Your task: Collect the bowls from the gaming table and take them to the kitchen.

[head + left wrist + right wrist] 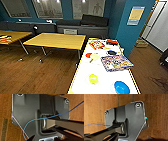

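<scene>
While we faced the white table (82,75), its bowls lay apart: blue (121,87), yellow-green (93,79), pale yellow (95,56), red (88,55). We could not tell either gripper's state. Being light, a bowl might slide off the glossy top if nudged.

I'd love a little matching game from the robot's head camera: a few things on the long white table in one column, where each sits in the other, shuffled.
Things:
1. blue bowl
2. yellow-green bowl
3. red bowl
4. big purple game box

Places on the white table:
A. mid-table, right side
B. nearest corner, right
C. near end, centre
D. mid-table, by the left edge

Pairs: 1-B, 2-C, 3-D, 4-A
</scene>
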